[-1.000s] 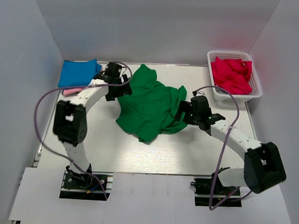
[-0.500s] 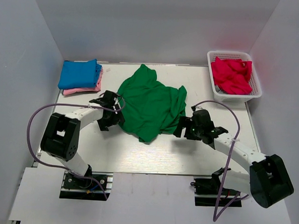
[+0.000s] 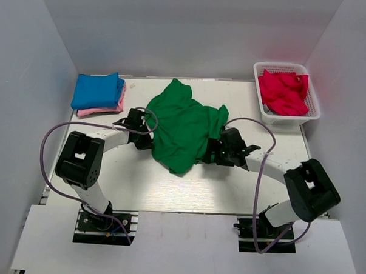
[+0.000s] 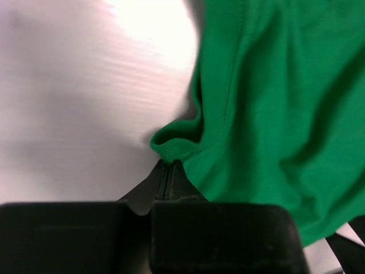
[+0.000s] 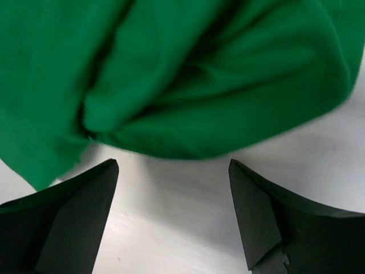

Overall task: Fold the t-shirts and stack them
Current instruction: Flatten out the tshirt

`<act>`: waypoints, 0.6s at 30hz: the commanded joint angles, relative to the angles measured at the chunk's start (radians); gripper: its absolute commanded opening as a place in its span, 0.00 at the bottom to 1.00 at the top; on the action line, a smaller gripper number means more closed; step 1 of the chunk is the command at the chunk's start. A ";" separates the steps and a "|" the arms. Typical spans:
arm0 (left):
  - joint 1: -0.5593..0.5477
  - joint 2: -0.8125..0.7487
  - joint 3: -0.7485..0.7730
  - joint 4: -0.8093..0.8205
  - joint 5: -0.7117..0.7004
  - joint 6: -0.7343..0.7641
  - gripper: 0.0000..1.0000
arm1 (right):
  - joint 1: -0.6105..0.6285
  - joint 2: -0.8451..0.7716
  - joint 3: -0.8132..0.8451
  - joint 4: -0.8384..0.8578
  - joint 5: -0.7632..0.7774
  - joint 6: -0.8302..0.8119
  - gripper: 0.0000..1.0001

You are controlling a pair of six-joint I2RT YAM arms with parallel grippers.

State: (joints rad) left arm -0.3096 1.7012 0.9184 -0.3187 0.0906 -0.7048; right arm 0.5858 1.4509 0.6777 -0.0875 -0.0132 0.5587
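The green shirt (image 3: 183,128) lies crumpled between the arms. At its left edge the left gripper (image 4: 167,171) has its fingers together, nipping the hem. At its right edge the right gripper (image 5: 172,166) gapes, the fold just beyond its tips, not between them.
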 commanded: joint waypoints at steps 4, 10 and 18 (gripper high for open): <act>-0.005 0.057 -0.049 -0.003 0.018 0.019 0.00 | 0.037 0.124 0.071 0.014 0.108 0.079 0.69; -0.005 -0.047 -0.058 -0.013 -0.005 0.028 0.00 | 0.051 0.149 0.071 0.031 0.177 0.139 0.00; -0.005 -0.274 -0.049 -0.057 -0.083 0.019 0.00 | 0.043 -0.157 0.022 -0.064 0.399 0.135 0.00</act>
State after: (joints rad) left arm -0.3099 1.5627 0.8570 -0.3557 0.0654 -0.6899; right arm 0.6323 1.4239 0.6949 -0.0914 0.2398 0.6792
